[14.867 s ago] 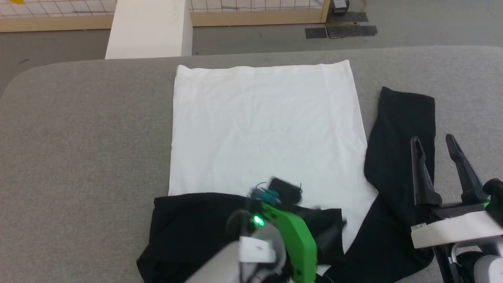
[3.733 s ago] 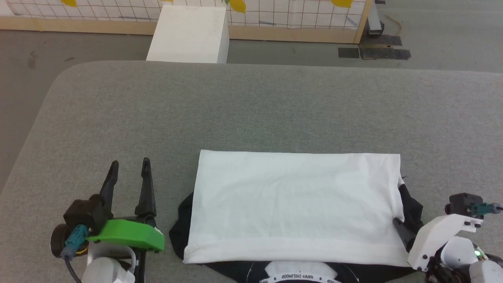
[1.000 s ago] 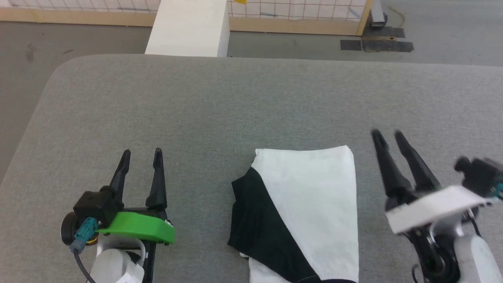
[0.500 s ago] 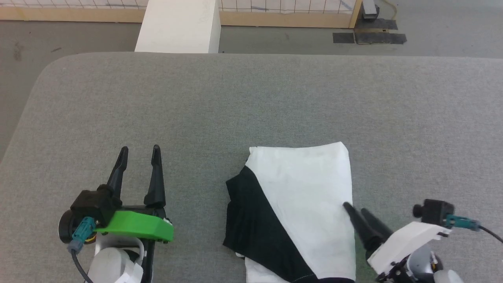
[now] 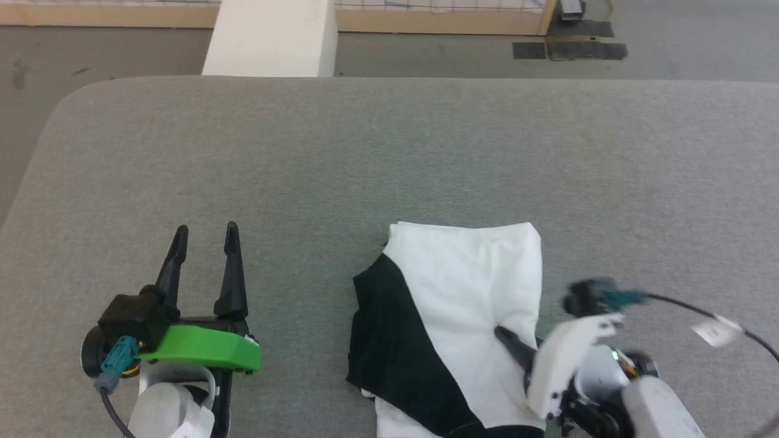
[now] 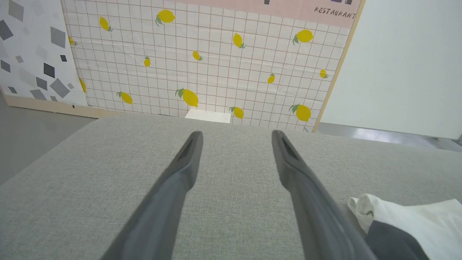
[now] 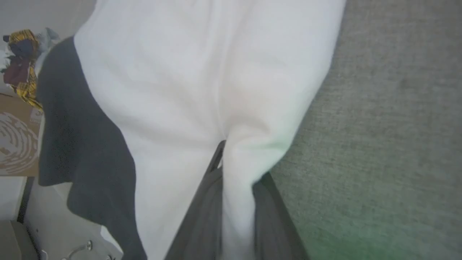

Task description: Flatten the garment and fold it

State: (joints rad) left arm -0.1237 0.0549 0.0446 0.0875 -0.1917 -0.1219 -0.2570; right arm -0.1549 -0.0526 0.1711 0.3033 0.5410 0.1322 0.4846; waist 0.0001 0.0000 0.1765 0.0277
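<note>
The garment (image 5: 462,304) lies folded into a narrow white stack with a black sleeve slanting across its left half, near the table's front edge. My right gripper (image 5: 504,336) reaches in from the right and is shut on the garment's right edge. In the right wrist view the right gripper (image 7: 236,162) pinches a raised white ridge of the garment (image 7: 187,72) between its dark fingers. My left gripper (image 5: 204,234) is held open above the bare table, well to the left of the garment. In the left wrist view the left gripper (image 6: 236,133) holds nothing, with the garment (image 6: 415,220) at the lower right.
The grey padded table (image 5: 365,152) stretches wide behind and to both sides of the garment. A white block (image 5: 268,36) stands on the floor beyond its far edge. A lemon-patterned wall (image 6: 216,54) rises behind. A heap of coloured clothes (image 7: 20,54) lies off the table.
My right gripper has swung down and left from beside the garment onto its right edge and shut on it, bunching the cloth. The left gripper has moved left, away from the garment.
</note>
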